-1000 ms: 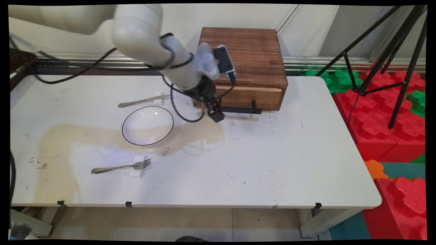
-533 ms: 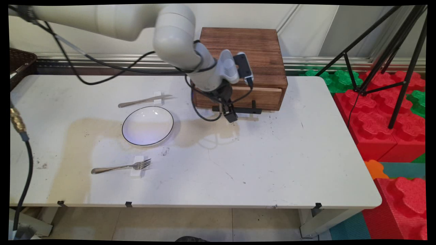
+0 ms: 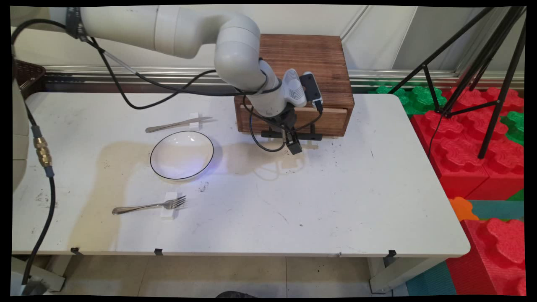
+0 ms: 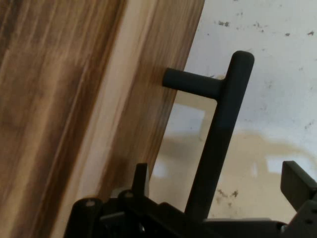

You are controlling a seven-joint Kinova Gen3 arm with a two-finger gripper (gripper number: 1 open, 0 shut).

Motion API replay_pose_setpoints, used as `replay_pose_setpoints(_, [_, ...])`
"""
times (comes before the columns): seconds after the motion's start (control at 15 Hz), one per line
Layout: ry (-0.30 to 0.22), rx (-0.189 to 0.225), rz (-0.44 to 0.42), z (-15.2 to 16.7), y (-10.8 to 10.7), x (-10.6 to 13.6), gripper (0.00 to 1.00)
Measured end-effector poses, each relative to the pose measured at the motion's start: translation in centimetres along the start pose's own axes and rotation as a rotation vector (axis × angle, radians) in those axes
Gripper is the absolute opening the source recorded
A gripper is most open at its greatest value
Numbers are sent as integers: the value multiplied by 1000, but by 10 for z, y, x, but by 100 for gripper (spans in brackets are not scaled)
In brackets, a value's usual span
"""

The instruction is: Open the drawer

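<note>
White table (image 3: 335,201): gripper (image 3: 295,145) hanging open w/ fingers astride the drawer handle (image 4: 218,144), prob. not touching it.

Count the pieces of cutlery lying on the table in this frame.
2: a knife behind the plate and a fork in front of it, each propped on a small white block. The arm may hide others.

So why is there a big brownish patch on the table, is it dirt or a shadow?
Main view: the tan patch on the table is the arm's shadow, spreading past the plate and under the gripper. Hand view: the same tan shadow lies on the table behind the black drawer handle, and the wood on the left is blurred.
</note>
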Motion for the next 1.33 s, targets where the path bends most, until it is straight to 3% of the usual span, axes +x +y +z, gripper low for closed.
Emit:
replay_pose_setpoints(0.8, [-19, -54, -54, 19, 18, -1, 100])
replay_pose_setpoints(1.33, [-29, -87, -83, 8, 44, -8, 100])
